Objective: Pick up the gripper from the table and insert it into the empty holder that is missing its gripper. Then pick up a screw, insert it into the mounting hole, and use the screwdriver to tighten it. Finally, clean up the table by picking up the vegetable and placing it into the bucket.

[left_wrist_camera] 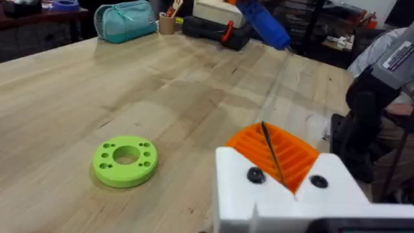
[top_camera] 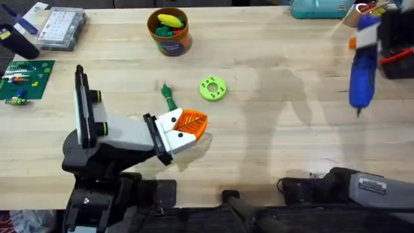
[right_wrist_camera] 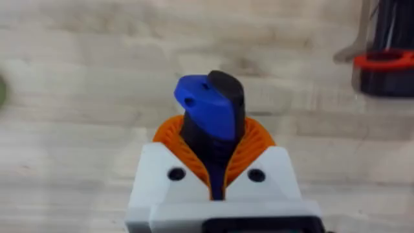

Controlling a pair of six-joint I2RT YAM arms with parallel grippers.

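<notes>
Wooden table [top_camera: 272,129] lying under you: your left gripper [top_camera: 187,125] is held still above it, pads clenched together; your right gripper [right_wrist_camera: 213,162] is gripping one screwdriver [top_camera: 362,71] aloft.

Lime-green ring [top_camera: 212,88], circuit board [top_camera: 24,80], parts box [top_camera: 60,28], teal pouch [left_wrist_camera: 125,19].

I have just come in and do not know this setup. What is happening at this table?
The right arm's hand is closed on the blue screwdriver and holds it over the right side of the table. The left arm's hand is near the middle of the table, close to the small green vegetable. The vegetable lies on the wood, not yet in the bucket at the far side. A lime-green ring lies beside it.
</notes>
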